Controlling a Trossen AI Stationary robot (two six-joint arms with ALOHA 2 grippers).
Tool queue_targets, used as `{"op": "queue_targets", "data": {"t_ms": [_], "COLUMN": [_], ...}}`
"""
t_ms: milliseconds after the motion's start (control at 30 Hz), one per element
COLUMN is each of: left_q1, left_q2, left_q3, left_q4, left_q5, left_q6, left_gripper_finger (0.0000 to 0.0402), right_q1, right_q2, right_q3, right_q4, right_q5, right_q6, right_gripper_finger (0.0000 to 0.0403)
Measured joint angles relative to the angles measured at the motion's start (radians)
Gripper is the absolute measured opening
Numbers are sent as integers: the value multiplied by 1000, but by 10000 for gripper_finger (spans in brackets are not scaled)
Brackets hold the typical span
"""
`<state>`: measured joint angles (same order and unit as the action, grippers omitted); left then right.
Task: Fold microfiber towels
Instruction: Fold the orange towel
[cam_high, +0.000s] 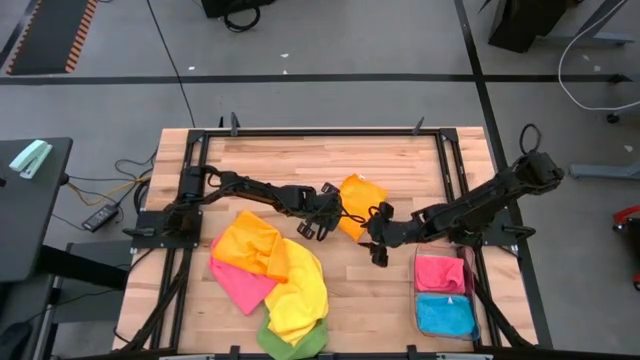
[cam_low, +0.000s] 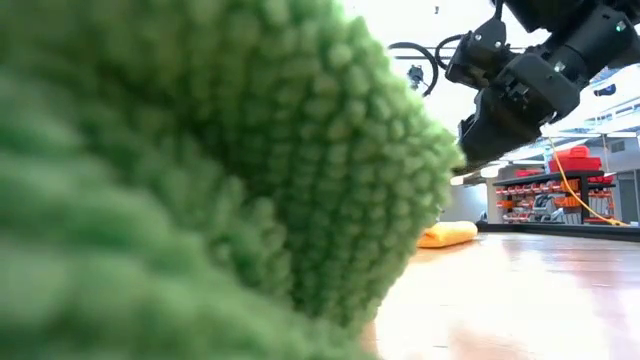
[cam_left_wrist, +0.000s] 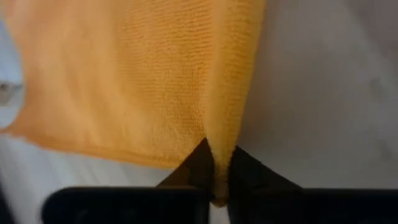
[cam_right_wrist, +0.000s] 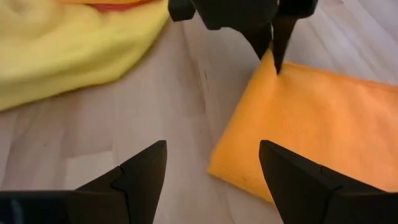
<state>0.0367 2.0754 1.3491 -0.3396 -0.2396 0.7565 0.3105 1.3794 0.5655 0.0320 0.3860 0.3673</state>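
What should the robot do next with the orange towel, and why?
Probably the right tool should come down and pinch the orange towel at its near edge. The left tool is shut on one corner, while the right one hangs open just above the cloth, and lifting it evenly for a fold likely needs two grips.

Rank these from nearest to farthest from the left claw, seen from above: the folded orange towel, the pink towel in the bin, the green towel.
1. Folded orange towel: pinched by the left claw.
2. Green towel: front table edge.
3. Pink towel: in the bin, right side.
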Motion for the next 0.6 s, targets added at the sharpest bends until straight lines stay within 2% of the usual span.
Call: {"op": "queue_targets", "data": {"t_ms": [133,267,433,600], "left_q1": [-1,-7,-19,-23], "left_q2": [-1,-9,-23,-39], "left_q3": [0,0,1,0], "left_q4": [-3,-44,-91,-110], "left_q5": [118,169,227,278], "left_q6": [-82,-182,-311,-390], "left_gripper_finger": [14,10,15,12], "right_q1": [16,34,100,125], "right_q2": [101,185,261,336], "right_q3": [0,8,57,132], "right_q4": [64,109,113,106], "right_q5": [20,73,212,248], "right_q6": [8,-6,-120,-227], "right_gripper_finger": [264,264,264,264]}}
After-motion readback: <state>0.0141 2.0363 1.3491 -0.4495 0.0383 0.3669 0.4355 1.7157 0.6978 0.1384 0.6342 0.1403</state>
